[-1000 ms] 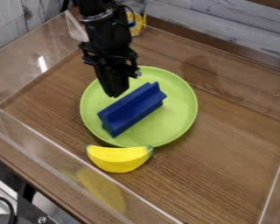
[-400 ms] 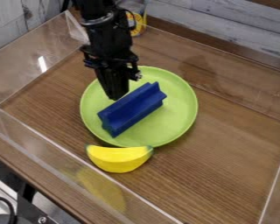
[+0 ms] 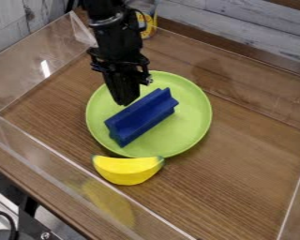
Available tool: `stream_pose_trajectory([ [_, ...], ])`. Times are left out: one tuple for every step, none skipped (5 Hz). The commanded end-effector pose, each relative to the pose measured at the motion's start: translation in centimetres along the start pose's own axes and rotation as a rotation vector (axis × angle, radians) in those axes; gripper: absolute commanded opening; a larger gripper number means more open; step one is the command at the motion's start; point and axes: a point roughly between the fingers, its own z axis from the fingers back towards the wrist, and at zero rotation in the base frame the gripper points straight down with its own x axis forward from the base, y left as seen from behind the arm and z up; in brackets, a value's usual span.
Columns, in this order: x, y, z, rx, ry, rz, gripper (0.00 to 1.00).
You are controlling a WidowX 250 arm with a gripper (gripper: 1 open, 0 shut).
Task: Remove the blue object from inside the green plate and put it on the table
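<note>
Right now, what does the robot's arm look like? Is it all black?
Yes, mostly. The arm is black and chunky, built from blocky sections stacked one on another. It narrows to a black gripper with slim dark fingers set close together. Behind the top of the arm there is something yellow, perhaps a cable or part, but it is too blurry to tell. No markings show.

Block in plate — banana toy just before it

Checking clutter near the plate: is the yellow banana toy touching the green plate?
Cannot tell: in the camera view the banana toy lies against the plate's front rim with no visible gap.
</note>
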Motion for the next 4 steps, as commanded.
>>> stream_pose_trajectory([
  [0.93,0.25,1.12,0.017,-0.047,-0.004,1.00],
  [0.95,0.34,1.00,0.017,-0.045,-0.004,0.00],
  [0.98,0.42,0.93,0.018,-0.044,-0.002,0.00],
  [1.01,0.47,0.99,0.016,-0.044,-0.002,0.00],
])
